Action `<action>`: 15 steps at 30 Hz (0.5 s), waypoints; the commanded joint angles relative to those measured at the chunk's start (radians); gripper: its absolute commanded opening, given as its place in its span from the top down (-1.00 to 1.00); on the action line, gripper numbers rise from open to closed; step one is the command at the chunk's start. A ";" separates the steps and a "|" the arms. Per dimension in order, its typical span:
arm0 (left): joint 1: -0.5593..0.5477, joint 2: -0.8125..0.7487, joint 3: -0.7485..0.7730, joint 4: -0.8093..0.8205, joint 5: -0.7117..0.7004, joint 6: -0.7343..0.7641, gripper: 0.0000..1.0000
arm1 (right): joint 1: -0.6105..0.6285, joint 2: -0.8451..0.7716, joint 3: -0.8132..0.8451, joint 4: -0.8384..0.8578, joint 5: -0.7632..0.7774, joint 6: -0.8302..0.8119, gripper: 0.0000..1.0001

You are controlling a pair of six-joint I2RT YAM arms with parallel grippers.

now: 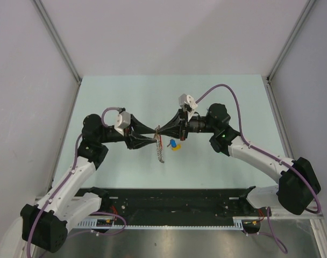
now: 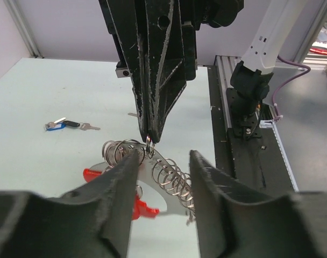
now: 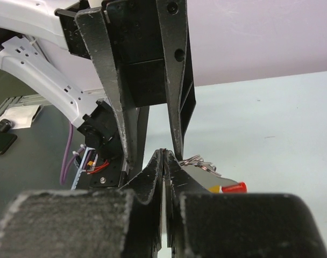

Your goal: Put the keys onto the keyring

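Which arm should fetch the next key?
Left, probably. The right gripper is shut on the keyring, holding it up; the left gripper is open, and the keys lie on the table in its view.

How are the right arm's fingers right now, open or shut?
Shut. In the right wrist view the fingers close together at the tips, pinching a ring of the keyring.

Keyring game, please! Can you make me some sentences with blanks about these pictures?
The keyring has a curved band coloured ___.
In the left wrist view, the key lying loose on the table has a ___ head.
The shut fingers pinching the keyring belong to the ___ arm.
Missing words: red, blue, right.
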 commanded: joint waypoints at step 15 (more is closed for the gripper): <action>-0.004 0.023 0.010 0.037 0.027 -0.027 0.65 | 0.013 0.017 0.004 0.074 -0.018 -0.008 1.00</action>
